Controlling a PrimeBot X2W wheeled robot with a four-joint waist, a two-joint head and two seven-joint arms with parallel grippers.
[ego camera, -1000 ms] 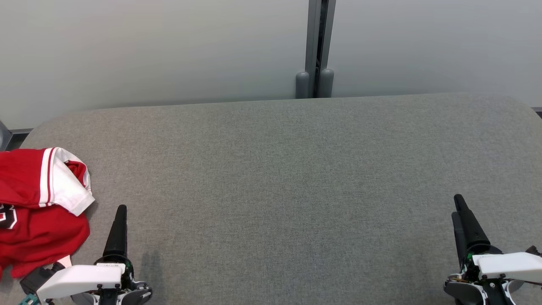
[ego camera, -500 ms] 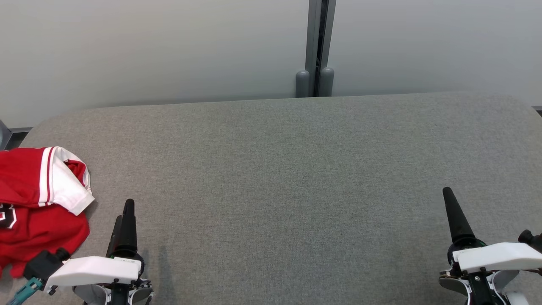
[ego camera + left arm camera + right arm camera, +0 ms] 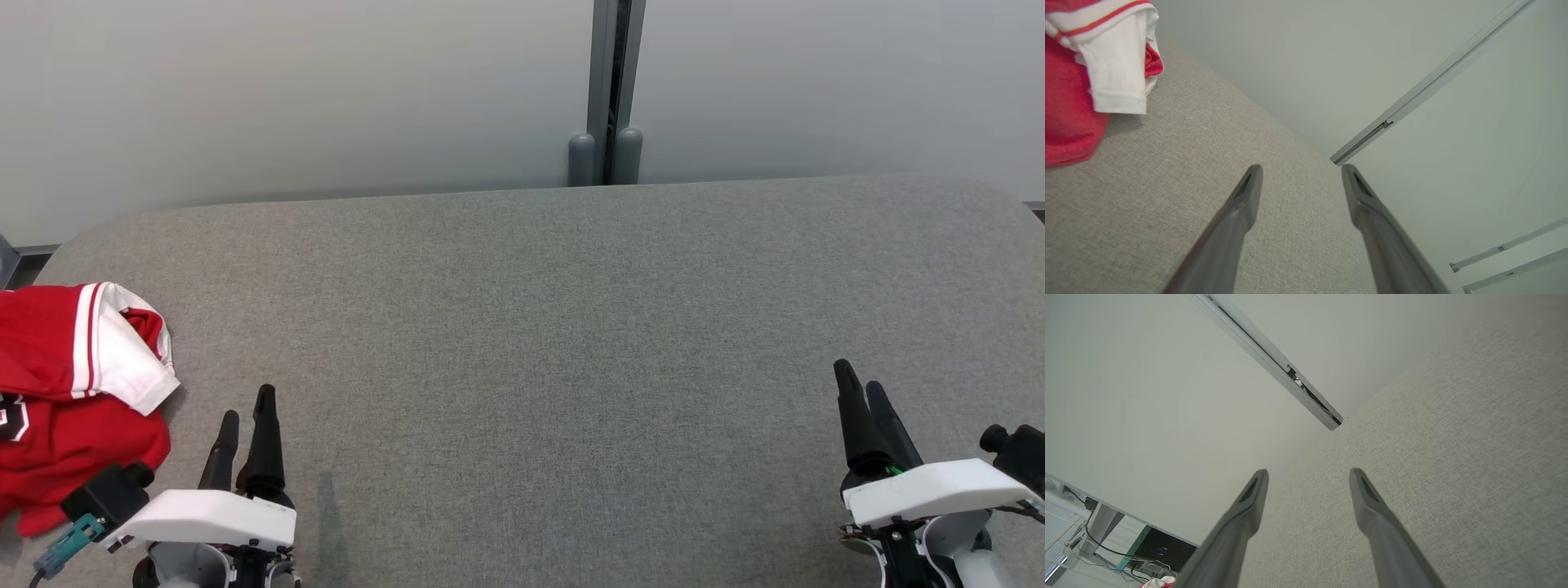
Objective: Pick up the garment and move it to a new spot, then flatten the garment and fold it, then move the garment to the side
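Note:
A crumpled red garment (image 3: 57,400) with white striped sleeve trim lies at the far left of the grey table (image 3: 539,343), partly cut off by the frame edge. In the left wrist view the garment (image 3: 1069,81) sits at the upper left. My left gripper (image 3: 245,404) stands open just right of it, not touching, with nothing between its fingers (image 3: 1245,200). At the lower right my right gripper (image 3: 857,384) is open and empty over bare cloth, its fingers (image 3: 1367,498) spread apart.
A pale wall with a grey vertical post (image 3: 608,90) runs behind the table's far edge. The table's rounded left corner (image 3: 73,245) lies near the garment. Cables and window blinds appear beyond the wall's edge in the right wrist view.
Both grippers have rolled at the wrist, so two separate fingers now show on each. The left gripper shifted slightly right, the right gripper slightly left. The garment has not moved.

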